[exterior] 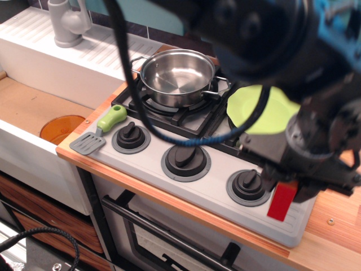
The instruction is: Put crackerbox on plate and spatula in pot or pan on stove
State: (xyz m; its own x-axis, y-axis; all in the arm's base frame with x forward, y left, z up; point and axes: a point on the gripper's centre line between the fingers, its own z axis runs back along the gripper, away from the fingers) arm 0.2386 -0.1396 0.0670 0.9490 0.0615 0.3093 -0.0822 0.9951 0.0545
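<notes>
Gripper (293, 189) low over the front right corner of the stove (146, 155), blurred and dark, fingers pinching the crackerbox (282, 201) by its upper part. Only a red face of the box visible, tilted, hanging over the stove's front right edge just right of the rightmost knob (248, 184); impossible to tell whether its lower end touches the surface. Plate (264, 109) lime green on the back right burner grate, partly hidden behind the arm (265, 28) and the looping blue-black cable (186, 141). Pot (177, 76) shiny and upright on the back left burner, nothing visible inside, one loop handle pointing toward the plate. Spatula (99, 131) lying at the front left corner, green handle resting against the stove's left edge beside the leftmost knob (131, 137), grey slotted blade on the wooden counter (333, 226) edge. Middle knob (186, 159) between the other two along the front. Orange disc (61, 128) further left, down in the sunken wooden section. Grey tap (67, 22) at the back left on the white sink unit (56, 56).
</notes>
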